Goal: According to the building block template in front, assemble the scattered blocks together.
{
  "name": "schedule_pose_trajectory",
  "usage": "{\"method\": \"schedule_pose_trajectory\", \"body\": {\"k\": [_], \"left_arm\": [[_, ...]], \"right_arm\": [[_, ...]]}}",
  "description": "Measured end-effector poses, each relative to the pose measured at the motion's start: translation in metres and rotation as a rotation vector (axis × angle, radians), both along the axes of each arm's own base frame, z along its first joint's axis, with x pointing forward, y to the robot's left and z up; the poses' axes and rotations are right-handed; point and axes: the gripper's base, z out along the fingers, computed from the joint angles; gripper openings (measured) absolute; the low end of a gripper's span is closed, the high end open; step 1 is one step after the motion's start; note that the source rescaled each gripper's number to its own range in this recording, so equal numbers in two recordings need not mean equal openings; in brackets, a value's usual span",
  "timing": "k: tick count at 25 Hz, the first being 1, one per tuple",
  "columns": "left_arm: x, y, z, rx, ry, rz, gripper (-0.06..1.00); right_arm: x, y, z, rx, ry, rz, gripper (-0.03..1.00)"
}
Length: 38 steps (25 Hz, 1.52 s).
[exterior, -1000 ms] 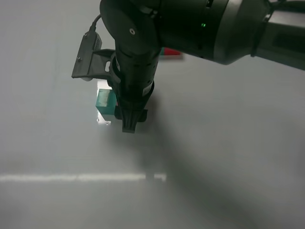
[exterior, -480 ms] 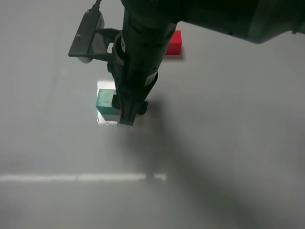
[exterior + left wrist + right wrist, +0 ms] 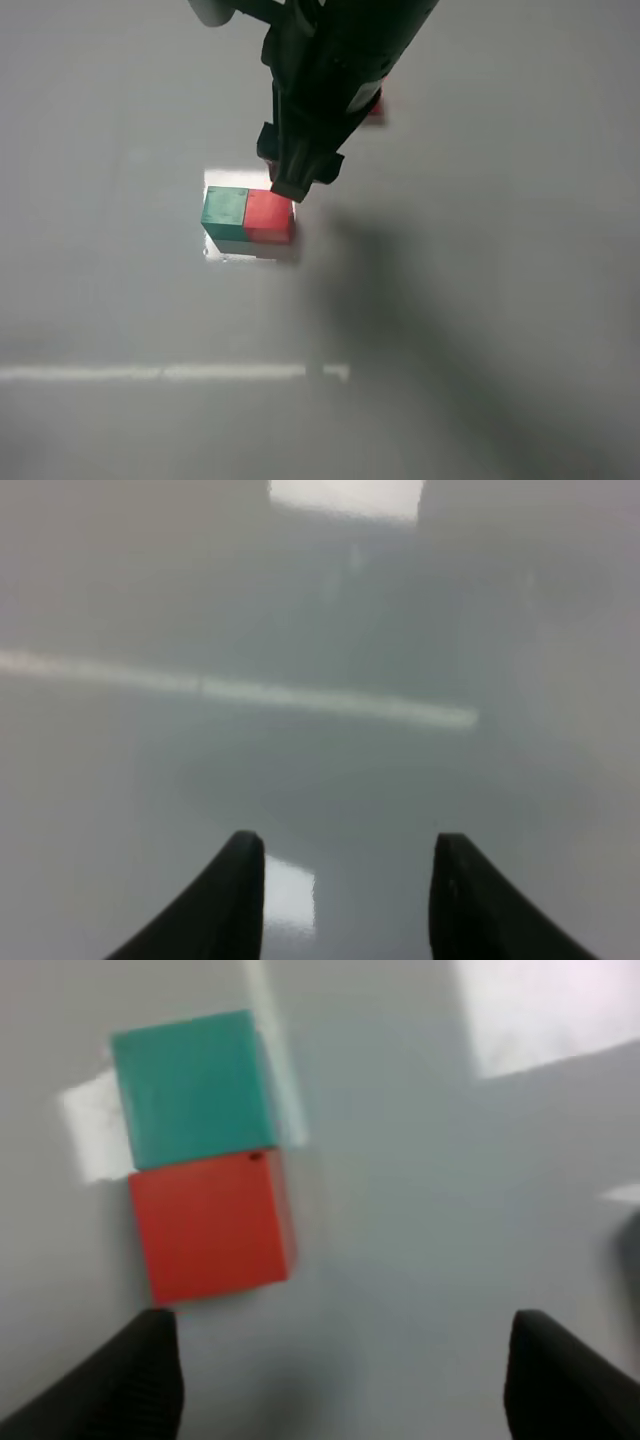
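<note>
Exterior high: green cube (image 3: 225, 207) and red cube (image 3: 269, 213) sit touching, side by side on the grey desk (image 3: 480, 300); the right tool (image 3: 290, 187) hangs just above the red one, empty. Another red block (image 3: 375, 104) peeks from behind the arm.

Left wrist: left tool (image 3: 345, 855) narrow, holding nothing, over bare desk.

Right wrist: right tool (image 3: 345, 1345) wide; both cubes lie beyond its fingers (image 3: 145, 1360).

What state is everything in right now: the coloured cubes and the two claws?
teal-green cube: resting on the table, pressed flush against the red cube.
red cube: on the table, joined to the teal-green one, nothing gripping it.
red block behind the arm: mostly hidden, state unclear.
right gripper: open, empty, above the table beside the pair.
left gripper: nothing between its fingertips, over bare table; it is open.
</note>
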Motion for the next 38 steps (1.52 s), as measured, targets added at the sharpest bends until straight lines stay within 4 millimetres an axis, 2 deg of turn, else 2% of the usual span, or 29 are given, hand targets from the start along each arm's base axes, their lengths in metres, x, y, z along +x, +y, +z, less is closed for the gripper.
{"method": "schedule_pose_trajectory", "body": {"k": [3, 8, 11, 16, 20, 23, 27, 32, 35, 38], "left_arm": [[0.000, 0.000, 0.000, -0.001, 0.001, 0.000, 0.05], [0.000, 0.000, 0.000, -0.002, 0.001, 0.001, 0.05], [0.000, 0.000, 0.000, -0.002, 0.001, 0.001, 0.05], [0.000, 0.000, 0.000, -0.002, 0.001, 0.001, 0.05], [0.000, 0.000, 0.000, -0.002, 0.001, 0.001, 0.05], [0.000, 0.000, 0.000, -0.002, 0.001, 0.001, 0.05], [0.000, 0.000, 0.000, -0.002, 0.001, 0.001, 0.05], [0.000, 0.000, 0.000, -0.002, 0.001, 0.001, 0.05], [0.000, 0.000, 0.000, -0.002, 0.000, 0.001, 0.05], [0.000, 0.000, 0.000, -0.002, 0.000, 0.001, 0.05]], "right_arm": [[0.021, -0.020, -0.001, 0.051, 0.055, -0.083, 0.72], [0.068, -0.074, -0.004, 0.176, 0.170, -0.270, 0.72], [0.087, -0.106, -0.005, 0.230, 0.201, -0.367, 0.72], [0.108, -0.151, -0.006, 0.327, 0.254, -0.475, 0.72], [0.117, -0.177, -0.006, 0.356, 0.259, -0.543, 0.72], [0.118, -0.185, -0.006, 0.360, 0.266, -0.566, 0.72], [0.116, -0.187, -0.007, 0.332, 0.261, -0.560, 0.72], [0.114, -0.194, -0.020, 0.252, 0.274, -0.596, 0.72], [0.114, -0.201, -0.024, 0.235, 0.273, -0.693, 0.72], [0.111, -0.210, -0.018, 0.217, 0.236, -0.760, 0.69]]}}
